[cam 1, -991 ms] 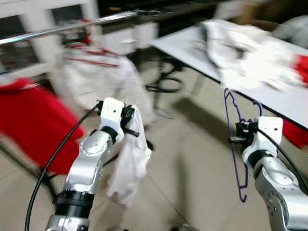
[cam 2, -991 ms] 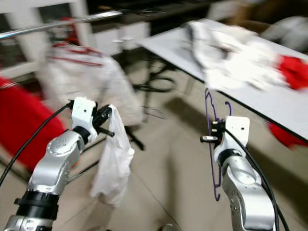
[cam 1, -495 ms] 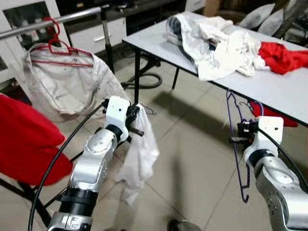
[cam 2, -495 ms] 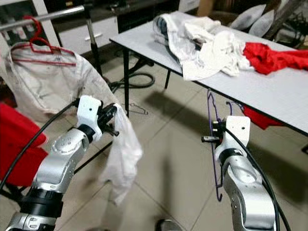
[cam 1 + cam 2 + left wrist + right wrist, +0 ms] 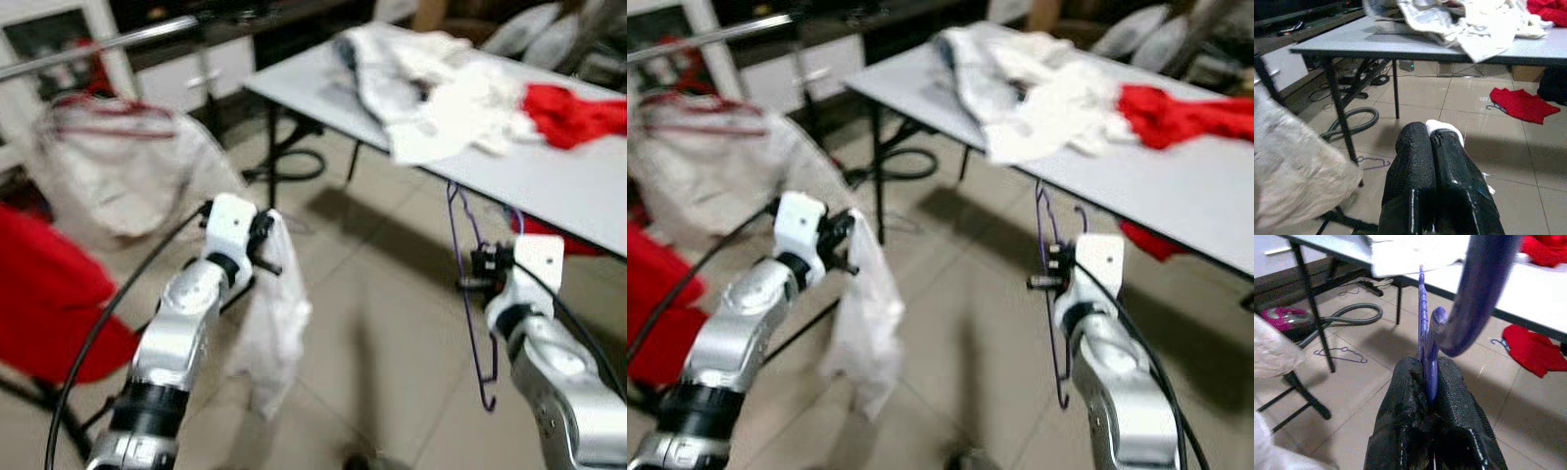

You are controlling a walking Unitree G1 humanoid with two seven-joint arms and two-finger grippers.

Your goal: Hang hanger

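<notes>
Left arm: silver, raised, elbow bent, black cable trailing from wrist. Left gripper (image 5: 266,245): black fingers (image 5: 1415,161) pressed together, white cloth (image 5: 274,323) pinched between them. Right arm: silver, raised at robot's right, forearm angled upward, cable along wrist. Right gripper (image 5: 472,271): fingers (image 5: 1405,396) clamped on purple hanger (image 5: 1426,352), hanger hanging upright.

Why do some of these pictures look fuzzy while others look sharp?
Both eye views are smeared, likely by head motion: the clothes on the white table and the rail have soft edges. The left wrist view is crisp, showing the left gripper shut on white cloth. In the right wrist view, the purple hanger looms blurred, being close to the lens.
</notes>
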